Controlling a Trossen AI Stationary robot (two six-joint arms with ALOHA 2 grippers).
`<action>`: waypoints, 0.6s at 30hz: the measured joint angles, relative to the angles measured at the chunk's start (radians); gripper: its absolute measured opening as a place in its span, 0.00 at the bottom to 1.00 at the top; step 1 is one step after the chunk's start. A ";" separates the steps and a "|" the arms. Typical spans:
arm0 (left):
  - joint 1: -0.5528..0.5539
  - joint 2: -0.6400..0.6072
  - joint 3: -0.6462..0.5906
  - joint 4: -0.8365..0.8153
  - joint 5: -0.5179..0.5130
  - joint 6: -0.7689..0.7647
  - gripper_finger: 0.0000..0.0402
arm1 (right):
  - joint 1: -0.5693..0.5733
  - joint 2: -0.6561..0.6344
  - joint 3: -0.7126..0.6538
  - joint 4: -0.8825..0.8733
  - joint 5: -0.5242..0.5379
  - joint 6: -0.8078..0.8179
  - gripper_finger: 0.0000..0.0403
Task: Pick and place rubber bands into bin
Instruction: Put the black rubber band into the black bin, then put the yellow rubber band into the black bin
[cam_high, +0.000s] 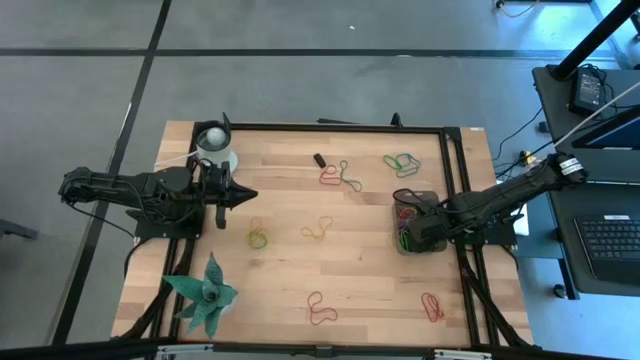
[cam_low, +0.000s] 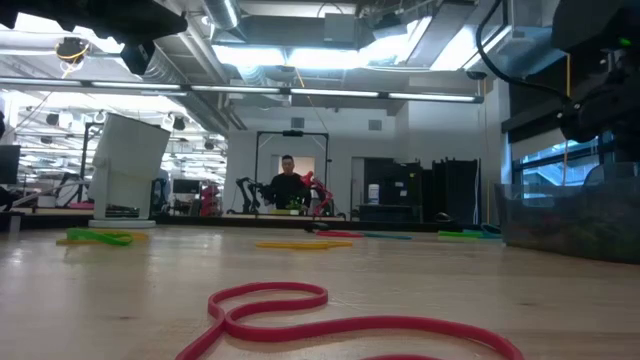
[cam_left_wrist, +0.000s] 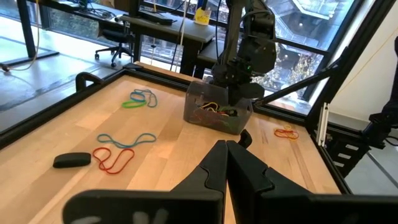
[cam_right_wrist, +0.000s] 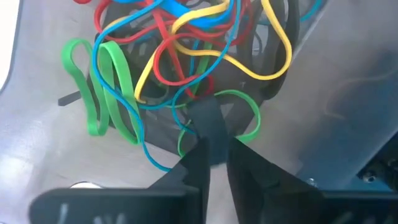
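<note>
Your right tool (cam_high: 411, 228) sits down inside the bin (cam_high: 431, 196) at the right of centre in the high view. In the right wrist view its fingers (cam_right_wrist: 189, 168) stand slightly parted, with a narrow gap between the tips, just over the tangle of rubber bands (cam_right_wrist: 180, 56) heaped on the bin floor; a green loop curls around the tips, but you cannot tell whether anything is pinched.

Your left tool (cam_high: 243, 194) waits at the left of centre in the high view, clenched on nothing, pointing across the tabletop (cam_high: 290, 270) toward the bin.

More bands lie loose on the wood: a red and blue pair (cam_high: 338, 176) above centre, a green bunch (cam_high: 402, 161) at upper right, a yellow one (cam_high: 317, 231) at centre, a green one (cam_high: 258, 237) left of it, and red ones (cam_high: 319, 309) along the lower edge.
</note>
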 joint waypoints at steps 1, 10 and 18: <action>0.000 0.000 0.000 0.000 0.000 0.000 0.01 | 0.000 0.000 0.000 0.000 0.000 -0.001 0.16; 0.000 0.000 0.000 0.000 -0.024 0.000 0.01 | -0.007 0.000 0.055 -0.047 0.008 -0.085 0.23; 0.000 0.000 0.000 0.000 -0.031 0.000 0.01 | -0.029 0.000 0.253 -0.268 0.131 -0.315 0.23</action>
